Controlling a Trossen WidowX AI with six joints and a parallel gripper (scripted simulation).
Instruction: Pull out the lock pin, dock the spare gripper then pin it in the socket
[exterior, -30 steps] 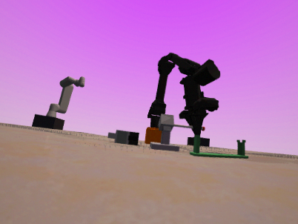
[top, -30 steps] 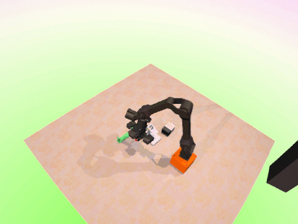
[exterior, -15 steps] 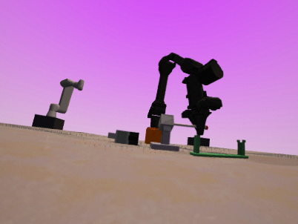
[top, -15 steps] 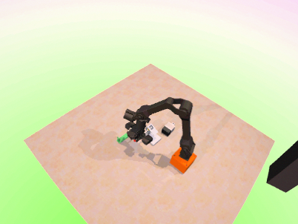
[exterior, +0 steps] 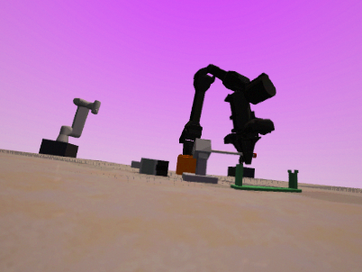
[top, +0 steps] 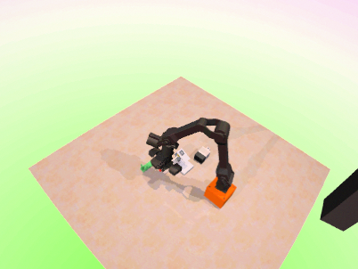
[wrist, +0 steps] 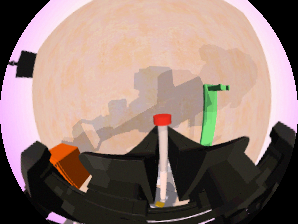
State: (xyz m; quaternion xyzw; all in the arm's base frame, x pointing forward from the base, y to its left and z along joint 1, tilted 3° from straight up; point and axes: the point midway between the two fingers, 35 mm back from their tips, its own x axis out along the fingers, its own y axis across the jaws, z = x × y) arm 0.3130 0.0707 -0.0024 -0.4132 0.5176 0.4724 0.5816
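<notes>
My gripper [top: 161, 167] [exterior: 247, 158] [wrist: 160, 128] is shut on the lock pin, whose pale shaft [exterior: 225, 152] [wrist: 163, 160] stands out between the fingers. Its red head [exterior: 255, 155] [wrist: 162, 120] is just beyond the fingertips. In the exterior view the shaft runs nearly level from the fingers to the head of the grey mount [exterior: 201, 167] [top: 185, 167]. I cannot tell whether its tip is inside the socket. The spare gripper [top: 202, 154] [exterior: 153, 166], a grey and black block, lies on the table beside the mount, apart from my fingers.
A green rack [top: 145, 167] [exterior: 266, 188] [wrist: 210, 117] with upright ends stands close to my fingers, on the side away from the mount. The arm's orange base [top: 220, 193] [exterior: 185, 164] [wrist: 70, 162] is beyond the mount. Another grey arm [exterior: 80, 121] stands far back.
</notes>
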